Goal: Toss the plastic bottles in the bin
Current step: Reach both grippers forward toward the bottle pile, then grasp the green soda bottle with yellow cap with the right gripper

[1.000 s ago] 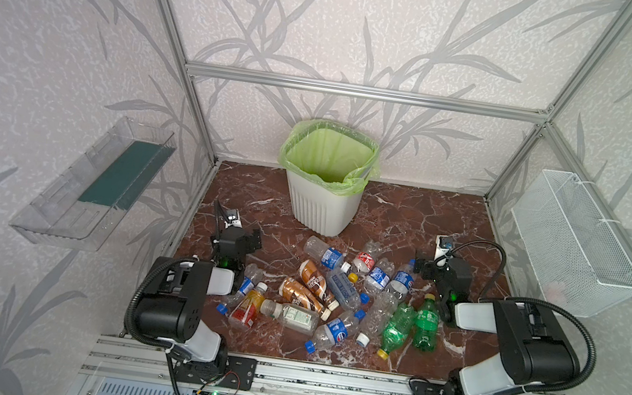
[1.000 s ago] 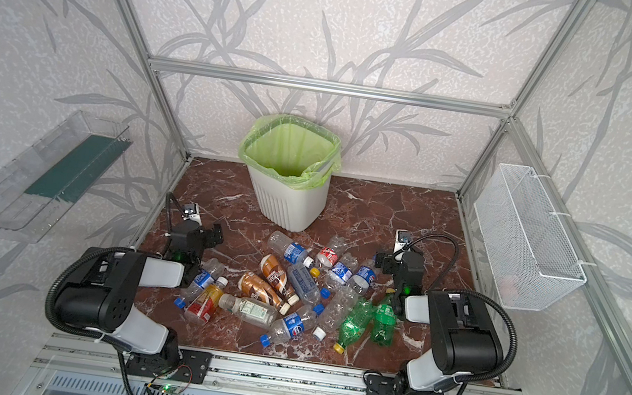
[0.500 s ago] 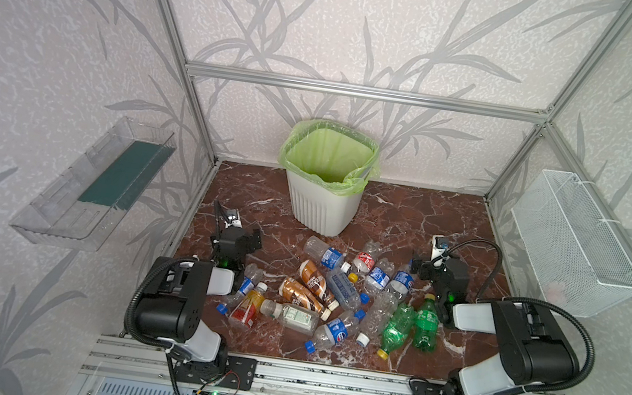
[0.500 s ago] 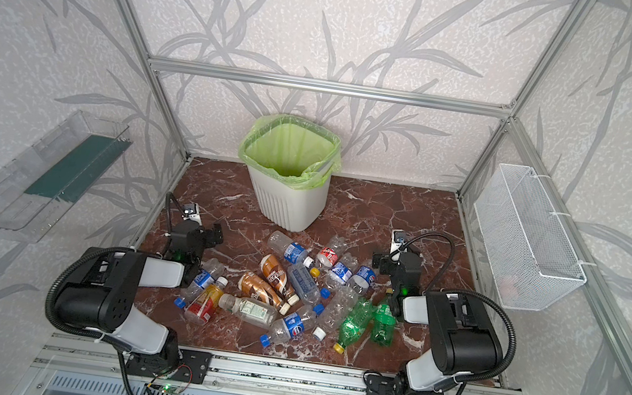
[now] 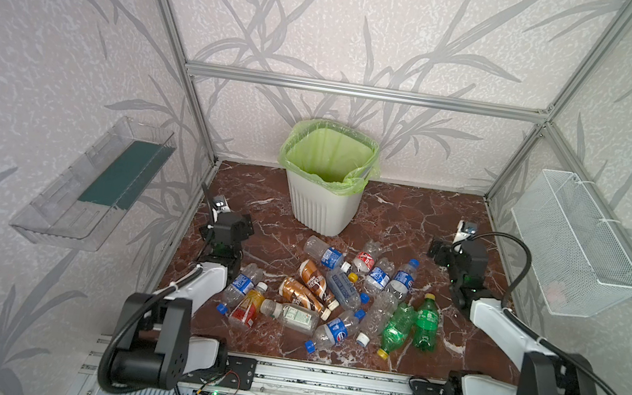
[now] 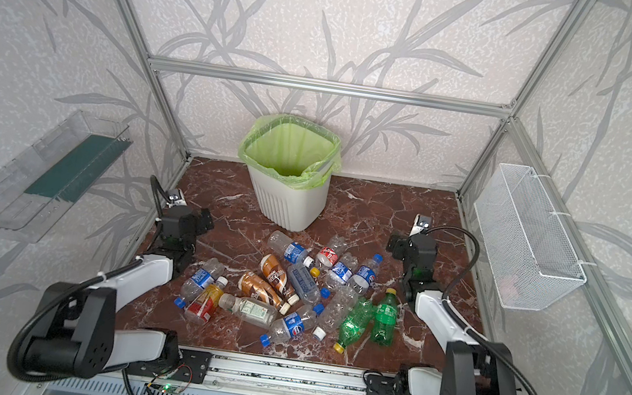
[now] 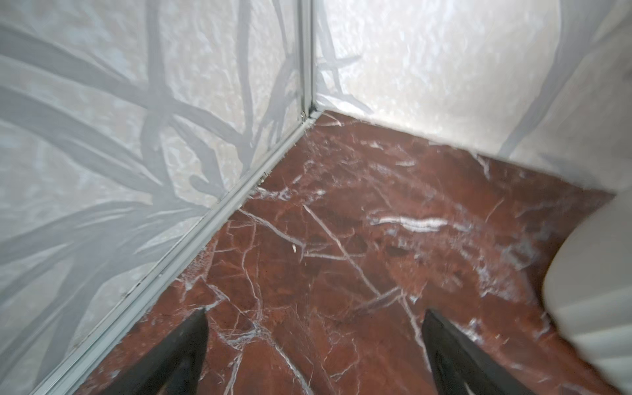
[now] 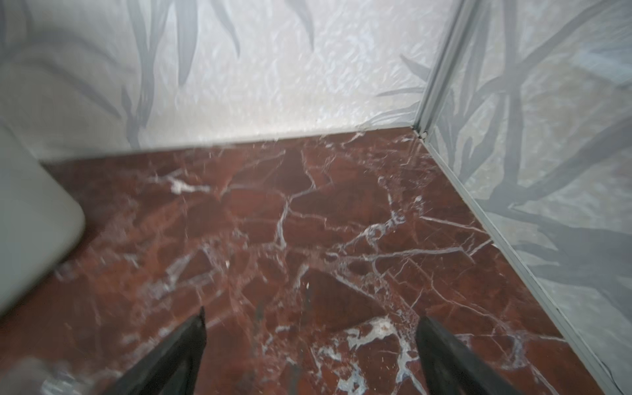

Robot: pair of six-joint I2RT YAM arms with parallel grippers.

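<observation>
Plastic bottles well outside both jaws

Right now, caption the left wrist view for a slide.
Open left tool hovers over red marble floor near the enclosure corner, the bin close by.

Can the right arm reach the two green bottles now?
Probably yes: the right gripper is open and empty, and the green bottles lie uncovered on the pile's right edge, nearest it.
</observation>
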